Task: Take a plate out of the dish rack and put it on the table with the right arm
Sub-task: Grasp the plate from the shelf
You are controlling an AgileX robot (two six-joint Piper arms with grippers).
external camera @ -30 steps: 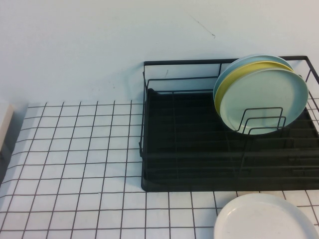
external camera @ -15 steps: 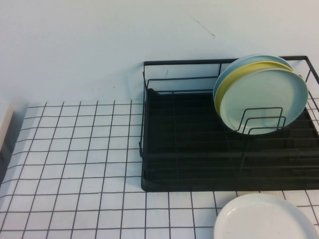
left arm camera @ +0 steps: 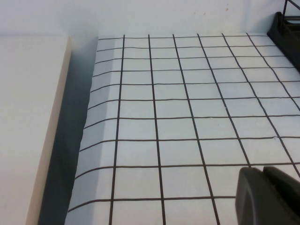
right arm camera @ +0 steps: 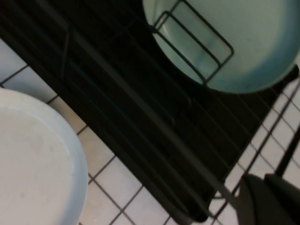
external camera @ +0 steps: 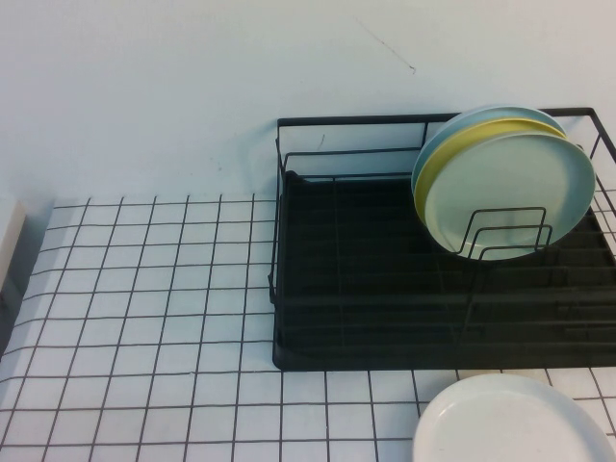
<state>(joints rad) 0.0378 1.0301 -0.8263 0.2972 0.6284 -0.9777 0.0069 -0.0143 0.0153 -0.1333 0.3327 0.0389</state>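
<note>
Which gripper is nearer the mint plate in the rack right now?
Right. The right gripper, shut, hangs over the dish rack's front edge with the plate in its camera. The left gripper, shut, hangs over bare table, left of the rack.

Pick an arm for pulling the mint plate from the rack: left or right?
Right. Its claw, shut, hangs by the dish rack with the mint plate in its view. The left claw sits over bare table, the rack only at its view's edge.
</note>
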